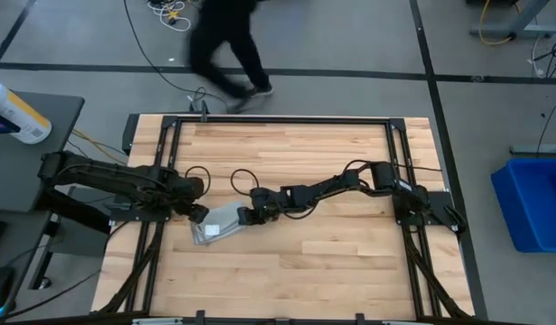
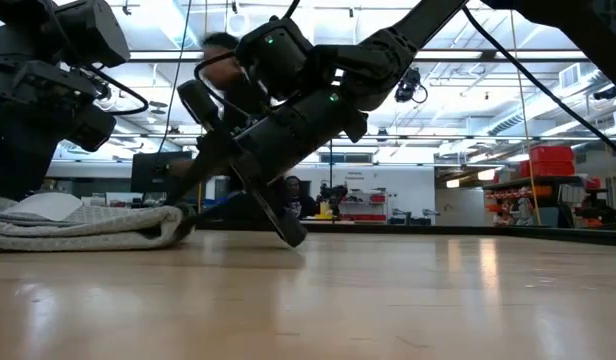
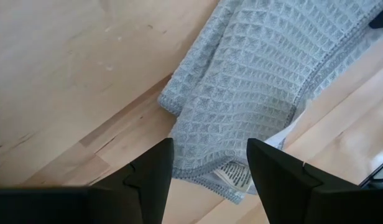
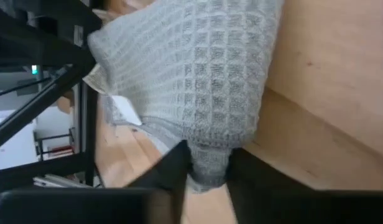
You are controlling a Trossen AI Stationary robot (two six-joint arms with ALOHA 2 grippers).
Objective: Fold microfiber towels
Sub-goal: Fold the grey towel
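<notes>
Wooden butcher-block table [image 1: 314,271] with a black frame along its edges, standing on grey floor [image 1: 350,36] with dark tape lines. Person in dark clothes [image 1: 226,45] walking past beyond the table's far edge, cables [image 1: 165,11] on the floor near them; blue bin [image 1: 535,203] off the table's right edge, white bottle with blue and yellow label [image 1: 16,113] on a dark side surface off the left edge. Low view: room behind with ceiling lights, shelving and red items [image 2: 548,160] far off to the right.
</notes>
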